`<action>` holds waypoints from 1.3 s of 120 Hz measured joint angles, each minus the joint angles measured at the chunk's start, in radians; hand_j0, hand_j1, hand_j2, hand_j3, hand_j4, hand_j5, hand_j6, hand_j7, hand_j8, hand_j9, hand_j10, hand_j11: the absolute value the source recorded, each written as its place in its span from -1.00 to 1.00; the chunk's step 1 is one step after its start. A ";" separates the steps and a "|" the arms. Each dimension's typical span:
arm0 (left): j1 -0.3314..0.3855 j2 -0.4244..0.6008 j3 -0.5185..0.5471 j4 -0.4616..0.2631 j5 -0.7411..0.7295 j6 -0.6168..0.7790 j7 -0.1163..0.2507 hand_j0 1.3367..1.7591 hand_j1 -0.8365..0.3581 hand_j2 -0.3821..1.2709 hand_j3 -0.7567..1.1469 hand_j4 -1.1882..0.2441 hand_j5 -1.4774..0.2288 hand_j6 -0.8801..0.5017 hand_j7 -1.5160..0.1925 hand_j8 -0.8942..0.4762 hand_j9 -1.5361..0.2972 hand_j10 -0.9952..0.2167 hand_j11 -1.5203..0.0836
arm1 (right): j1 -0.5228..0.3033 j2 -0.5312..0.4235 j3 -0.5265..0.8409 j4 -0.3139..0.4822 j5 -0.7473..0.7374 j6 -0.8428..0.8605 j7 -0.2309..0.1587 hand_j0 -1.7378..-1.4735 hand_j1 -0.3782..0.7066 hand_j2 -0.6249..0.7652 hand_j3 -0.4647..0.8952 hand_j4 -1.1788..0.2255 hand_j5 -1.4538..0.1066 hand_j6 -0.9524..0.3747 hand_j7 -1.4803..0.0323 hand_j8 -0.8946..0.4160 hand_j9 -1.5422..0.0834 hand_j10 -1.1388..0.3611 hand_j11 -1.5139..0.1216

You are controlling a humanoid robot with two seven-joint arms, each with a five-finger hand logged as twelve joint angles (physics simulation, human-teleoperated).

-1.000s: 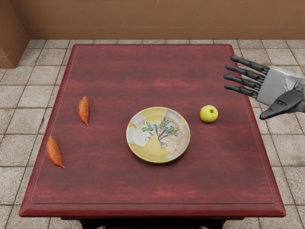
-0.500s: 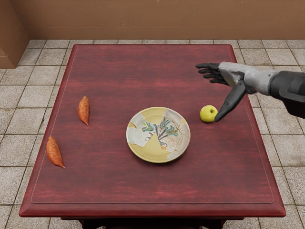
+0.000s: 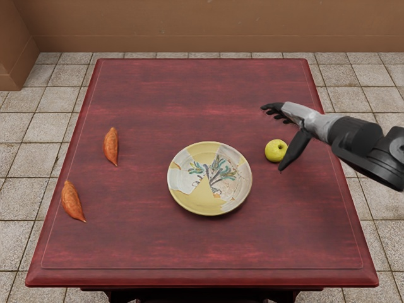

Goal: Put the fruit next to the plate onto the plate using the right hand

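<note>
- The fruit is a small yellow-green apple (image 3: 276, 150), sitting on the worktop (image 3: 189, 95) just to the right of the plate (image 3: 173, 184). It's close to the rim but not touching it.
- The right hand (image 3: 295, 120) is right over and behind the apple, open and holding nothing. Its fingers (image 3: 273, 110) are spread toward the far side and its thumb (image 3: 291, 151) hangs down along the apple's right side. I honestly can't tell if the thumb is already touching it.
- Handling-wise I'd guess it's light, firm and smooth, and round enough to roll off if it gets nudged. Best bet is probably wrapping it around the middle, with the fingers on the far-left side and the thumb opposite.
- The plate is yellow with a painted leafy pattern and looks like ceramic, so I'd set the apple down gently rather than drop it.
- Nothing sits between the apple and the plate, so it's a short hop left.
- Two orange sweet potatoes, I think, (image 3: 111, 146) (image 3: 72, 201) lie way over on the left side, well out of the way.
</note>
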 joint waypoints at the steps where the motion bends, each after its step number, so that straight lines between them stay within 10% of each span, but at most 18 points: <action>1: 0.000 0.000 0.000 0.000 0.000 0.000 0.000 0.52 0.98 -0.54 -0.21 0.66 0.73 0.27 0.77 0.31 0.68 0.64 0.90 | 0.003 0.000 -0.002 0.000 -0.003 -0.004 0.000 -0.40 -0.69 -0.13 -0.32 0.51 0.66 0.25 0.75 0.18 0.71 0.36 0.66; 52: 0.000 0.000 0.000 0.000 0.000 0.000 0.000 0.52 0.98 -0.54 -0.21 0.66 0.73 0.27 0.77 0.31 0.68 0.64 0.90 | 0.151 0.017 -0.261 -0.078 -0.096 -0.105 0.000 -0.40 -0.66 -0.14 -0.32 0.49 0.64 0.23 0.73 0.16 0.69 0.34 0.64; 156: 0.000 0.000 0.000 0.000 0.000 0.000 0.000 0.52 0.98 -0.54 -0.21 0.66 0.73 0.27 0.77 0.31 0.68 0.64 0.90 | 0.195 0.150 -0.351 -0.271 -0.099 -0.195 0.000 -0.39 -0.46 -0.09 -0.32 0.32 0.43 0.04 0.52 -0.02 0.48 0.18 0.44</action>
